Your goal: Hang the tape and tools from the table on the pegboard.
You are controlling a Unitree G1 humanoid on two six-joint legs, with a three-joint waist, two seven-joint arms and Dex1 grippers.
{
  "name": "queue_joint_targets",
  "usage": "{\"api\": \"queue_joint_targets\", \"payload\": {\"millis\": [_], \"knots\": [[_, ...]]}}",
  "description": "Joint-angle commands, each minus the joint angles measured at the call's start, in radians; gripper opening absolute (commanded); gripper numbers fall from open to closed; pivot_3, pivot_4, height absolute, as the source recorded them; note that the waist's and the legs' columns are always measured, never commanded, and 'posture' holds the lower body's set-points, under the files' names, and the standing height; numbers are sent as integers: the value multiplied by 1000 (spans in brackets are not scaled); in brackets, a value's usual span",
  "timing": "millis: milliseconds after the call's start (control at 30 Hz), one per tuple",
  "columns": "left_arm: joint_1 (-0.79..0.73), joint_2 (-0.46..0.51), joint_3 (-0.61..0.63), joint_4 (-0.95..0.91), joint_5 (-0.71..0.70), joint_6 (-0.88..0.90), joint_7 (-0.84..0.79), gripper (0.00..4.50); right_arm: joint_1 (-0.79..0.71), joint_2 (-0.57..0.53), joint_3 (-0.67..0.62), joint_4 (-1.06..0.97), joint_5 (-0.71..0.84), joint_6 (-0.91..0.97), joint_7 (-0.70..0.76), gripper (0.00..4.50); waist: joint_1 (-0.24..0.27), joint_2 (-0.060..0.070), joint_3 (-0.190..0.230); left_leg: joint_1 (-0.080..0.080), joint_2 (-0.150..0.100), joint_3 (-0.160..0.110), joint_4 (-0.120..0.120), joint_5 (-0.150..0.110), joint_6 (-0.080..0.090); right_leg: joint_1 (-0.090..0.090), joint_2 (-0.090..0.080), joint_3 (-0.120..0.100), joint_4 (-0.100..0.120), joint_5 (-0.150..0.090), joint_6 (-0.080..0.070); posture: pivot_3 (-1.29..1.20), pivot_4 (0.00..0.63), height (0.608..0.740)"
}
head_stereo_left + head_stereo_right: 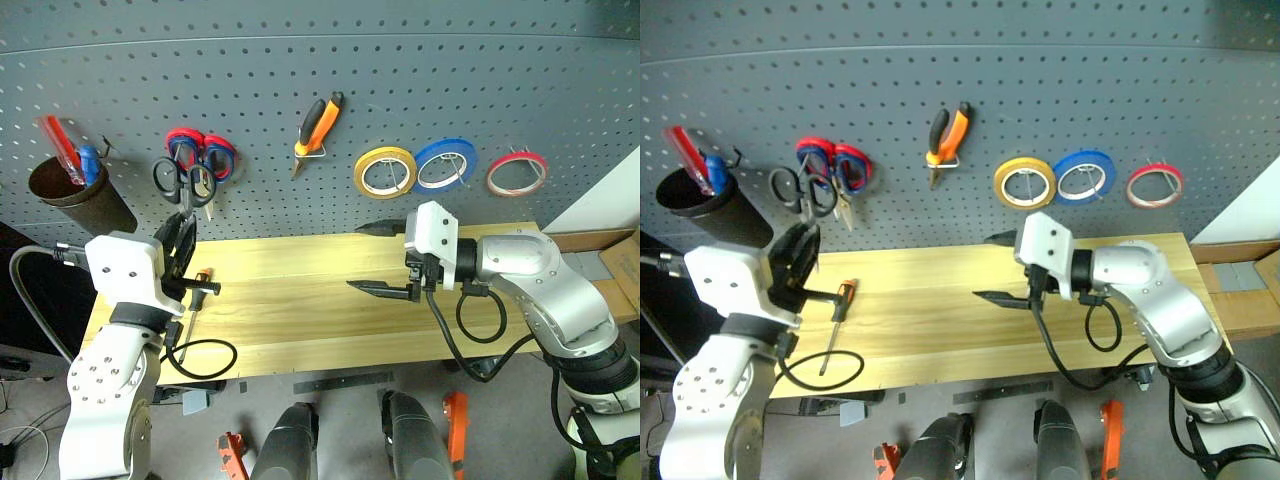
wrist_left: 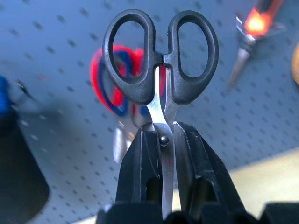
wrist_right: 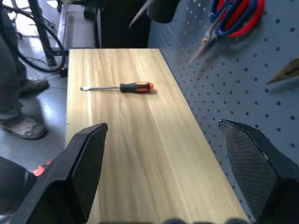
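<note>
Left gripper [image 2: 163, 140]: we've got the black scissors [image 2: 161, 56] pinched at the pivot, loops up, just ahead of the fingers and close to the pegboard [image 1: 400, 90].
Aim: we want one loop threaded over a free hook beside the red-and-blue scissors [image 1: 205, 155]; go slowly and keep the loops square to the board.
Screwdriver [image 1: 195, 300]: on the table [image 1: 300, 320], just below the left gripper.
Right gripper [image 1: 380, 258]: spread wide, empty, above mid-table.
Red tape [image 1: 516, 172]: already hung, beyond the right gripper.

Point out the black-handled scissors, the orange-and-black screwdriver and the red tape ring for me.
Small black-handled scissors [image 2: 161, 56], left wrist view: the join between the two handle loops.
Slim orange-and-black-handled screwdriver [image 3: 136, 87], right wrist view: on its handle.
Thin red tape ring [image 1: 516, 173], left eye view: on the band.
</note>
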Motion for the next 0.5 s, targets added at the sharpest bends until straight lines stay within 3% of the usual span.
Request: {"api": "queue_joint_targets", "payload": {"millis": [33,500], "knots": [[-46,2,21,43,-5,-1,17,116,-16,8,-16,-17,-6,-24,8,3918,0,-1,-1,0,0,0,0,0,0,0,0,0,0,0,0,-8,220,740],[-145,37,-1,189,-4,-12,-10,116,-18,12,-29,-56,-7,18,-14,3918,-3,-1,-1,0,0,0,0,0,0,0,0,0,0,1,0,-45,241,740]]}}
